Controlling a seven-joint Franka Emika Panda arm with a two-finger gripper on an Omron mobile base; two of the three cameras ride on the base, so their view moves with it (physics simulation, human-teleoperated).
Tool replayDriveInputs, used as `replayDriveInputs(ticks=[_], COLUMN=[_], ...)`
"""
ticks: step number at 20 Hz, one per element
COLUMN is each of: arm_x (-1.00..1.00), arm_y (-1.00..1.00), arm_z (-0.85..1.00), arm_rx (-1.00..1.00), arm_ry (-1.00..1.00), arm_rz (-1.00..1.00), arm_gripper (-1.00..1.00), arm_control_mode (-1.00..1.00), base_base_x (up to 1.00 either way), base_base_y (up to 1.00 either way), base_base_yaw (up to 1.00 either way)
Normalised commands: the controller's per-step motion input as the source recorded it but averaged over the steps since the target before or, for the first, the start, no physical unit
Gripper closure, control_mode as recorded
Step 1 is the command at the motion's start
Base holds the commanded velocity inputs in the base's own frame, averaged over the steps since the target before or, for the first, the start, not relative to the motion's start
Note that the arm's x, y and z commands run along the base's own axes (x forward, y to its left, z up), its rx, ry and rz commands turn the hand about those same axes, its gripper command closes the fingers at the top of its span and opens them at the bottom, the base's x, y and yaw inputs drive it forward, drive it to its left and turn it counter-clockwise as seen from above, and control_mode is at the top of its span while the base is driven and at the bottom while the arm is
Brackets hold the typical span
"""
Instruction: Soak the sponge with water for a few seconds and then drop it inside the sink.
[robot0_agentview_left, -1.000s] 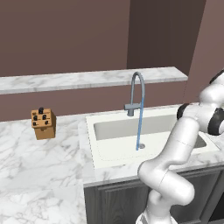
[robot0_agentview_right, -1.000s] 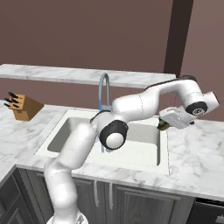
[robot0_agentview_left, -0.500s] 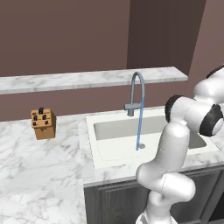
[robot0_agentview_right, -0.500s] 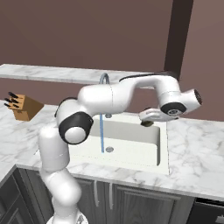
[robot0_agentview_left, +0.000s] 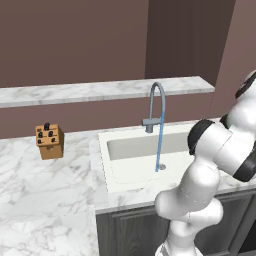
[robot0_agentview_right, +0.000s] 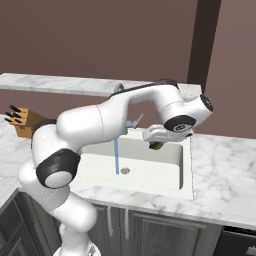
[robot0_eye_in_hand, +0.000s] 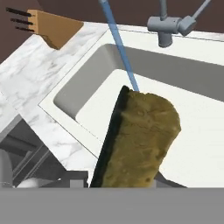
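1. Broadly, the large white rectangular sink set in the marbled bench lies under the hand, which hangs over the basin's right side.
2. Down the basin's middle falls the thin pale-blue stream of water from the grey arched tap, to the left of the hand in the right base view.
3. Smallest, the dark green and yellow-green sponge sits clenched in the hand; its long axis runs out along the fingers, its far end near the stream but seemingly short of it.
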Motion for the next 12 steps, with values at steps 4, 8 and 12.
replayDriveInputs(ticks=[4,8,12], arm_x=[-0.11,-0.20,-0.22], arm_y=[0.47,0.32,0.34], arm_z=[0.00,0.00,0.00], arm_rx=[-0.01,0.00,0.00], arm_ry=[0.13,0.12,0.01], arm_rz=[0.00,0.00,0.00], arm_gripper=[1.00,1.00,1.00], arm_control_mode=[-1.00,-1.00,-1.00], base_base_x=[0.00,0.00,0.00], base_base_y=[0.00,0.00,0.00], base_base_yaw=[0.00,0.00,0.00])
